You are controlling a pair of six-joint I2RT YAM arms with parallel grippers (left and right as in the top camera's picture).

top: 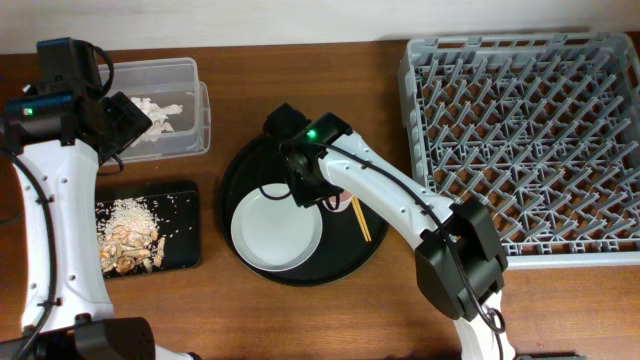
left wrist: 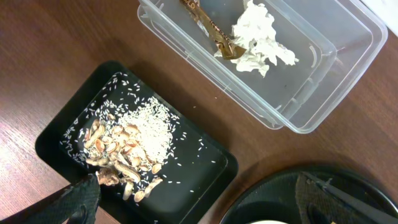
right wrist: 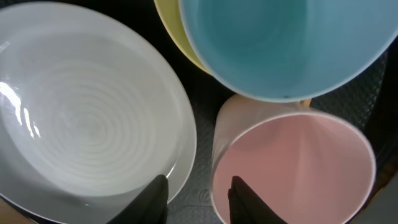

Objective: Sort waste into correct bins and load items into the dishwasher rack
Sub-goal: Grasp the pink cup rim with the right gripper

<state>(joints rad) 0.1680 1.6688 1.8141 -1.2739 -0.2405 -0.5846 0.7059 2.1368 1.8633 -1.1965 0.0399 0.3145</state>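
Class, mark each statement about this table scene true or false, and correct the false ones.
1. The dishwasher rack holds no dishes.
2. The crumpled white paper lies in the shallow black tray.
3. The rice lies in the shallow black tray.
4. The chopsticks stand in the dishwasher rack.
1. True. The dishwasher rack shows only its bare prongs.
2. False. The crumpled white paper lies in the clear tub, beside the wrapper scrap.
3. True. The rice lies in the shallow black tray, with brown food pieces.
4. False. The chopsticks lie on the round black tray, beside the plate.
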